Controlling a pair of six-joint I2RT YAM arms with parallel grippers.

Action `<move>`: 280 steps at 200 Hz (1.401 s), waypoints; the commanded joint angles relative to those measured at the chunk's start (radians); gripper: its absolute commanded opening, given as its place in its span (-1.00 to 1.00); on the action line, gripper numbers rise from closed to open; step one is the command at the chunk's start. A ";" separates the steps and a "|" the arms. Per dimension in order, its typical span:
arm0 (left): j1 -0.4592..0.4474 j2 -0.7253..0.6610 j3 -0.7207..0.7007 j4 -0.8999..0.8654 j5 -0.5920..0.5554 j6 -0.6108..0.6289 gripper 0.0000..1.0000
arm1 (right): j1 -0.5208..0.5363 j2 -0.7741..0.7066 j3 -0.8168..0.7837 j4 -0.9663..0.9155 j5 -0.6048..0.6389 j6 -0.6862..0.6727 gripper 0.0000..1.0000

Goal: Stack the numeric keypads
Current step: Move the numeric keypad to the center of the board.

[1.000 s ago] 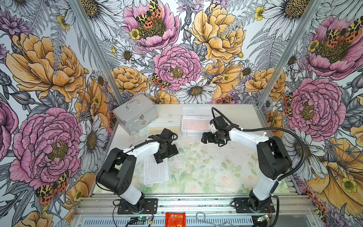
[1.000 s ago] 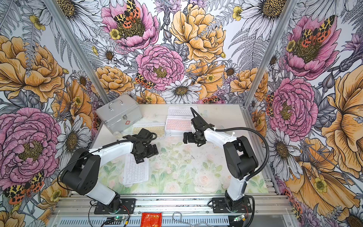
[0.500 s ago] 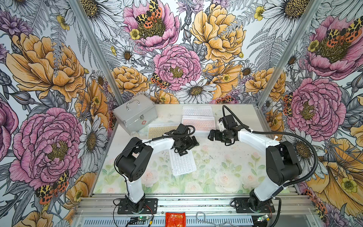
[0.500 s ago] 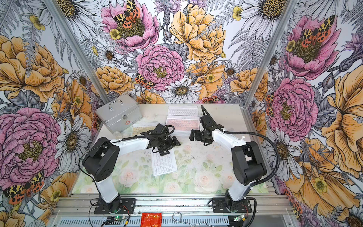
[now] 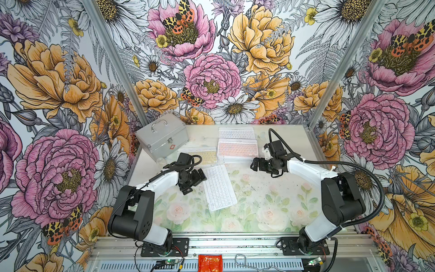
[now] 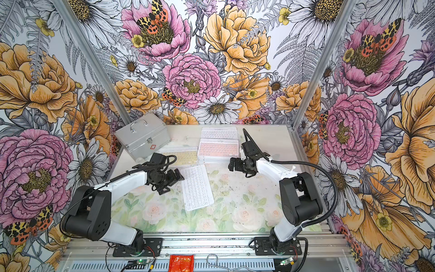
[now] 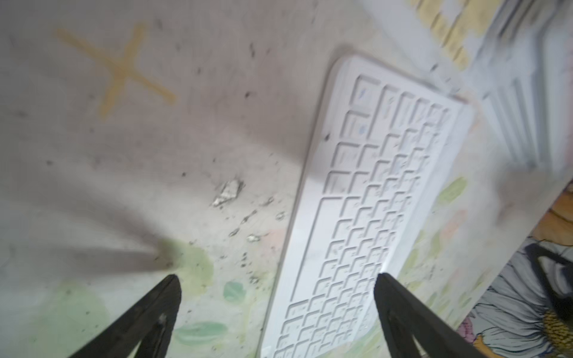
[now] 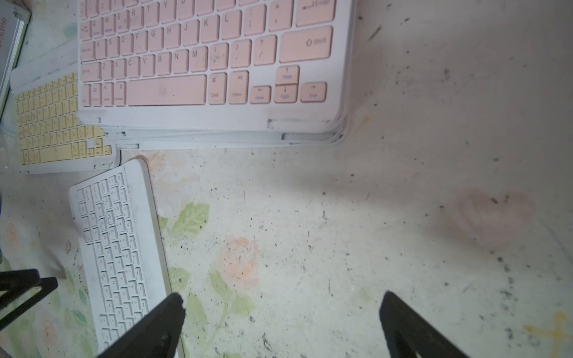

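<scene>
While both pincers stand spread with nothing between them, the left gripper [image 7: 276,276] is held just beside the white-keyed keypad [image 5: 219,188], laid flat mid-table; the right gripper [image 8: 282,296] is held near the pink-topped stack [image 5: 236,149] further back; a yellow-keyed keypad [image 5: 204,156] is set beside that stack, by the silver case [image 5: 162,139]

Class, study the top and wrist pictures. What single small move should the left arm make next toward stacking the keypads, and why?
Probably ease the left gripper down onto the near edge of the white keypad, ready to close. Its jaws stand open and empty right beside that keypad, which lies flat and alone, apart from the pink-topped stack where it likely belongs.
</scene>
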 commanded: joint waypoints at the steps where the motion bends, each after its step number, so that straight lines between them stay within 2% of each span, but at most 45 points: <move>1: -0.079 0.031 0.019 -0.026 0.002 0.038 0.98 | 0.013 0.004 -0.004 0.030 -0.006 0.007 0.99; 33: -0.222 0.106 0.051 0.025 0.031 -0.034 0.98 | 0.014 -0.011 -0.022 0.030 0.007 0.010 1.00; 75: -0.367 0.212 0.133 0.044 0.051 -0.090 0.98 | -0.011 -0.034 -0.047 0.030 0.013 0.014 0.99; 114: -0.452 0.324 0.230 0.166 0.099 -0.168 0.98 | -0.061 -0.047 -0.068 0.052 -0.022 0.044 1.00; 119: -0.462 0.370 0.246 0.195 0.109 -0.184 0.98 | -0.069 -0.048 -0.072 0.057 -0.029 0.051 0.99; 152: -0.518 0.485 0.414 0.364 0.140 -0.283 0.98 | -0.164 -0.071 -0.138 0.140 -0.109 0.120 0.99; 183: -0.516 0.511 0.513 0.386 0.151 -0.280 0.98 | -0.259 -0.065 -0.202 0.228 -0.218 0.176 1.00; 211: -0.463 0.419 0.419 0.343 0.133 -0.236 0.97 | -0.294 -0.032 -0.193 0.268 -0.255 0.190 0.99; 250: -0.332 0.209 0.265 0.300 0.113 -0.181 0.98 | -0.290 0.061 -0.099 0.326 -0.275 0.227 1.00; 280: -0.220 0.226 0.270 0.291 0.101 -0.115 0.98 | -0.284 0.133 -0.068 0.416 -0.294 0.255 1.00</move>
